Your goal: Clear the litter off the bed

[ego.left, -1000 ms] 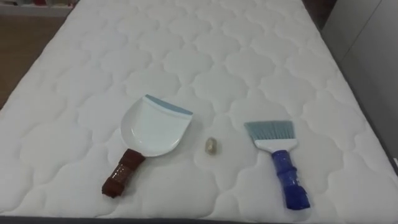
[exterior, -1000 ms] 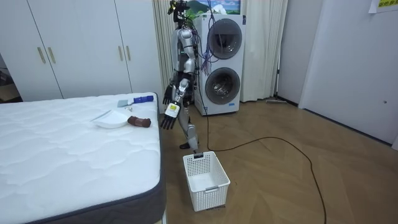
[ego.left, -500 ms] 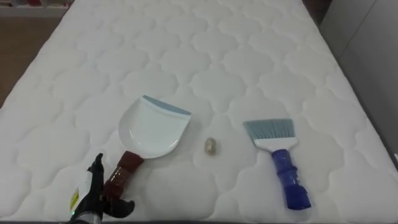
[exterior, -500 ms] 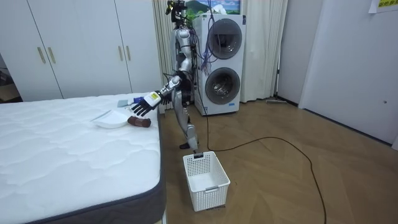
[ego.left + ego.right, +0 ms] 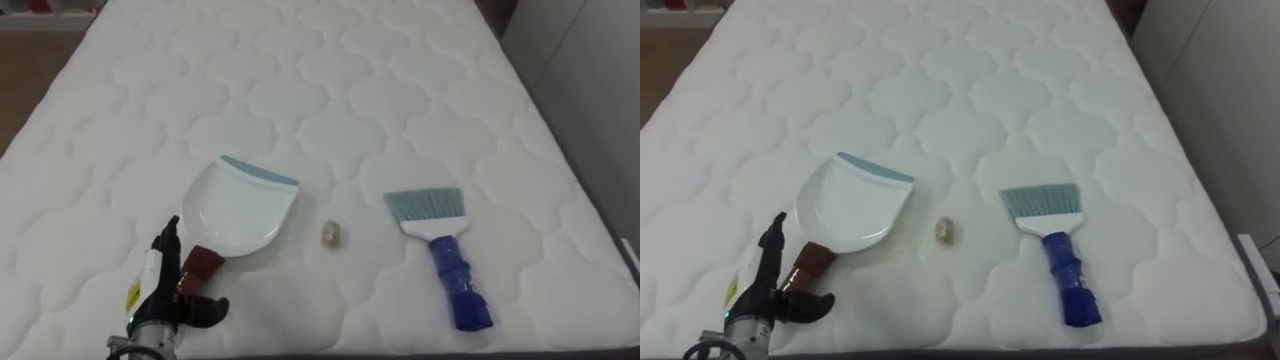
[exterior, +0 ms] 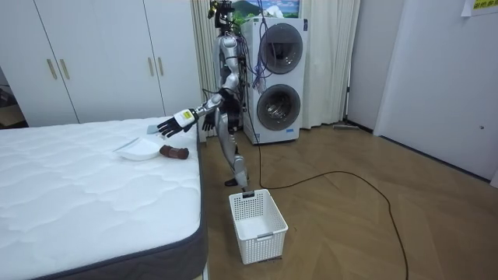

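Note:
A white dustpan (image 5: 238, 210) with a blue lip and a brown handle (image 5: 200, 265) lies on the white quilted mattress (image 5: 330, 90). Right of it sits a small beige scrap (image 5: 332, 235), then a brush (image 5: 445, 250) with a blue handle and pale blue bristles. My left hand (image 5: 160, 285) is open at the bed's near edge, fingers straight and thumb spread, just beside and above the brown handle, not holding it. In the room view the left arm reaches out over the bed, and my right hand (image 6: 207, 121) hangs by my hip.
I stand at the bed's end by its corner. A white basket (image 6: 258, 225) sits on the wood floor beside the bed. Stacked washing machines (image 6: 276, 78) stand behind me and white wardrobes (image 6: 101, 54) line the wall. A grey wall runs along the bed's right edge.
My left hand rose from my side and reached forward over the bed's edge to the dustpan's handle. The eye view shifted a little. The dustpan, scrap and brush stayed put.

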### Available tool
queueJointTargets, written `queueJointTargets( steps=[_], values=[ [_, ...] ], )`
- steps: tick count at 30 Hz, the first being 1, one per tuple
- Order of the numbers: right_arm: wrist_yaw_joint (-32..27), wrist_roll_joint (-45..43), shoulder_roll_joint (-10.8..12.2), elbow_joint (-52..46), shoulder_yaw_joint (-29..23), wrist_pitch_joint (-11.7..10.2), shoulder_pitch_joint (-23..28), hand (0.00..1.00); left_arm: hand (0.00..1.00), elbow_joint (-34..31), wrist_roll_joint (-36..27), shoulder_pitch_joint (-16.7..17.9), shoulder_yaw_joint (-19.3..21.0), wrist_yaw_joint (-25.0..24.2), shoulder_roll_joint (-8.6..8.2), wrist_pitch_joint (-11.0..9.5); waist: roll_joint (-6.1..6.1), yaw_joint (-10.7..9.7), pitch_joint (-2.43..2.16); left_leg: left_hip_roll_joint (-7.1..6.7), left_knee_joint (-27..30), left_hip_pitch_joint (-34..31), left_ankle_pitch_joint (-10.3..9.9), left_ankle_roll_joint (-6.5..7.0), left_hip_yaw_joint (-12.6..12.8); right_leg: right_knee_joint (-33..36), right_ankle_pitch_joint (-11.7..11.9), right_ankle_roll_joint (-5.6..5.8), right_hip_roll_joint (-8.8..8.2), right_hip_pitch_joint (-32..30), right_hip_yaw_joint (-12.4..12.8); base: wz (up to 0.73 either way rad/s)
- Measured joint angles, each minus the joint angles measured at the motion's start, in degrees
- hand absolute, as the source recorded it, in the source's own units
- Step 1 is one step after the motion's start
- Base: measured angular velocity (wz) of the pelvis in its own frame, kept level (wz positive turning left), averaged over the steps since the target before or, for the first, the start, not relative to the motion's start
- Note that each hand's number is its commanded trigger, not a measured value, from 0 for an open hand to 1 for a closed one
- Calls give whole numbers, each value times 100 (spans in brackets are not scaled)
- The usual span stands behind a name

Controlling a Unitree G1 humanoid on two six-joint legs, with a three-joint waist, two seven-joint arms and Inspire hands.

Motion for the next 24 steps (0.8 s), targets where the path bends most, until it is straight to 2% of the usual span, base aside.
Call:
queueJointTargets(
  steps=[5,11,17,24],
  values=[
    [-64,175,5,9,48,3,14,0,0,209,0,-37,-1,1,7,7,-3,-47,5,0,3,-61,0,0,-2,-4,0,0,1,-46,0,0],
    [-188,340,4,52,53,9,-54,0,0,332,-6,-178,-4,-1,38,30,11,-77,14,0,49,-389,35,2,-19,64,13,-14,-8,-408,-31,1],
    [-206,338,-14,140,48,102,-179,0,0,834,-19,-529,-14,-1,45,66,76,-148,45,1,38,-500,63,-8,-28,64,14,-15,-7,-523,-31,0],
    [-346,358,-17,292,68,118,-375,0,0,1356,2,-808,-71,74,42,63,108,-206,35,6,33,-830,83,-10,-17,123,17,-20,-6,-911,-33,-1]
  ],
)
